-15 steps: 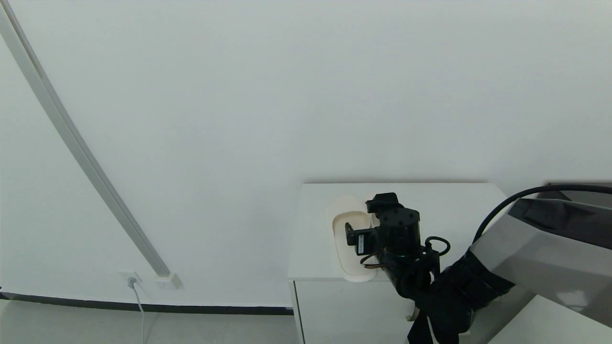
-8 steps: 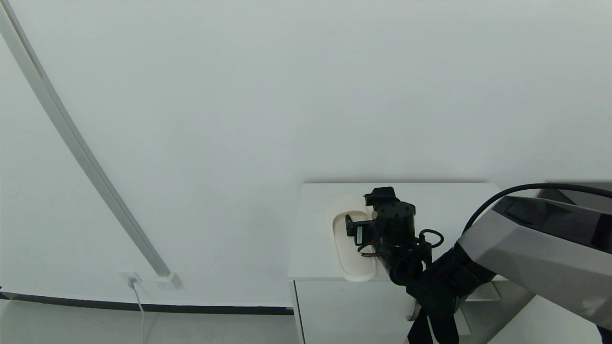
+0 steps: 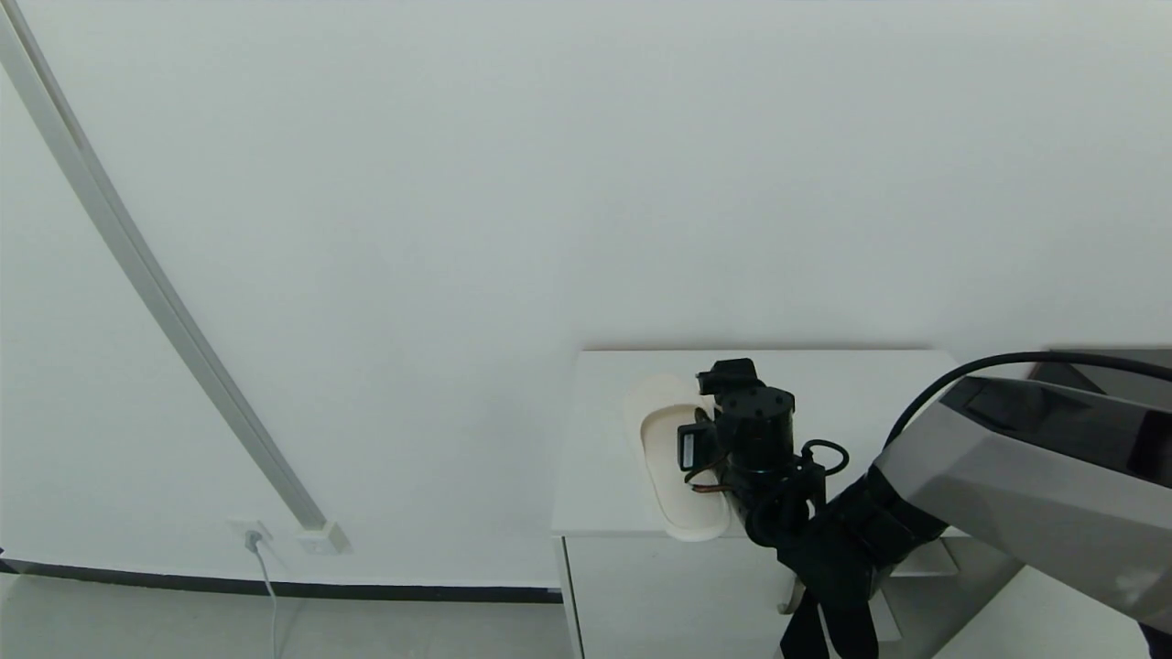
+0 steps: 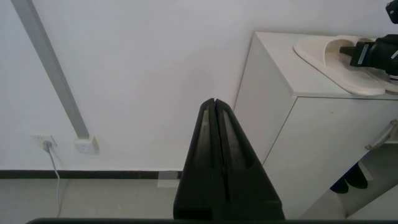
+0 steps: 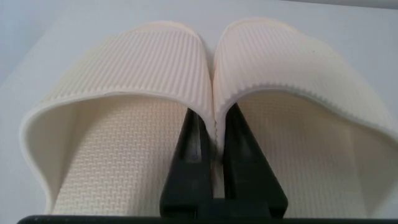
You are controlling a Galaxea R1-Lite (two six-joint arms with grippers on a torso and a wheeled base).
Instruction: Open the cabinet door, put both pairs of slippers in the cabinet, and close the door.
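Atop a white cabinet [image 3: 595,458], the cream slippers [image 5: 124,81] lie lengthwise, toes away from the right gripper [image 5: 213,121], its jaws pinching their touching inner walls; the left gripper [image 4: 214,107], jaws pressed together, hangs well apart.

Bright, even indoor light, soft shadows throughout.
In the head view you have a pale wall [image 3: 458,229] lit flatly, with one thin soft shadow where the cabinet [image 3: 604,439] top meets it. The wall conduit [image 3: 142,265] bows toward the frame edge, which is lens distortion. In the right wrist view the slippers [image 5: 124,93] are evenly lit, and dimmer under their straps.
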